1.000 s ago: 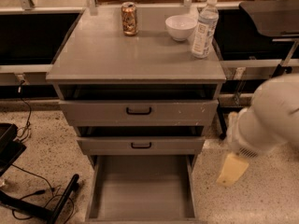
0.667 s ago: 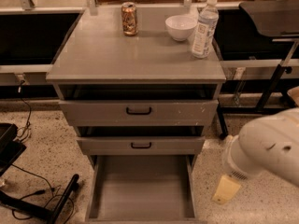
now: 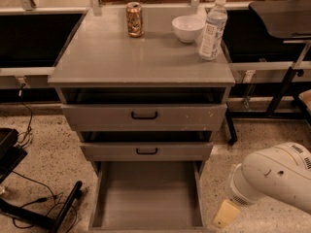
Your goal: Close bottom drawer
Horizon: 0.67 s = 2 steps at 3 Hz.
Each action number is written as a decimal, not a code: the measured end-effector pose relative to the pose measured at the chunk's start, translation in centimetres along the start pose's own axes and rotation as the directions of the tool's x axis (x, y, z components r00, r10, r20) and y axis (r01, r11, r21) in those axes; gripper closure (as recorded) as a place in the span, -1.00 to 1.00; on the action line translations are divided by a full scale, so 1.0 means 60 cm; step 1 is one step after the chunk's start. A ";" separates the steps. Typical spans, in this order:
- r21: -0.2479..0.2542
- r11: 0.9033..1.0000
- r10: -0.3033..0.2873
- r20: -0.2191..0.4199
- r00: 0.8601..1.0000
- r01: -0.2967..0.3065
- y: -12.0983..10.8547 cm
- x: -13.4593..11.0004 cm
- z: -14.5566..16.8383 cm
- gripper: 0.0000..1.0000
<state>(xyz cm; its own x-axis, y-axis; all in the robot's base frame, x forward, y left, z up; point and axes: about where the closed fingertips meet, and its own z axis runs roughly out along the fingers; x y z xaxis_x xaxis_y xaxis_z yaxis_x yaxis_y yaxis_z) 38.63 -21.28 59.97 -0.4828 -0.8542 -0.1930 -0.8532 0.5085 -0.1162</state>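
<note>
The grey cabinet [image 3: 141, 64] has three drawers. The bottom drawer [image 3: 148, 193] is pulled far out and shows its plain grey inside. Its front and handle are cut off by the lower edge of the view. My gripper [image 3: 226, 214], a cream-coloured tip at the end of the white arm [image 3: 277, 176], hangs low over the floor just right of the drawer's right side wall [image 3: 199, 193]. It does not touch the wall.
The top drawer [image 3: 144, 115] and middle drawer [image 3: 146, 151] stand slightly out. A can [image 3: 134, 19], a white bowl [image 3: 187, 28] and a water bottle [image 3: 213, 28] stand on the cabinet top. Cables and a black stand [image 3: 53, 212] lie on the floor at left. A black table leg [image 3: 284, 84] stands at right.
The arm has moved down and slightly left, bringing the gripper lower and closer to the open drawer's right side. The drawers have not moved.
</note>
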 end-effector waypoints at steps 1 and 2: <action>0.006 1.000 -0.002 -0.003 1.000 0.002 -0.001 -0.001 -0.001 -1.00; -0.040 0.999 0.016 -0.009 1.000 -0.016 0.015 0.019 0.077 -1.00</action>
<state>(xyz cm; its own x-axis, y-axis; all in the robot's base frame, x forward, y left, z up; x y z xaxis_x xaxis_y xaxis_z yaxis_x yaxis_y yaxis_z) 38.20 -21.28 55.15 -0.4983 -0.8469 -0.1858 -0.8523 0.5177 -0.0742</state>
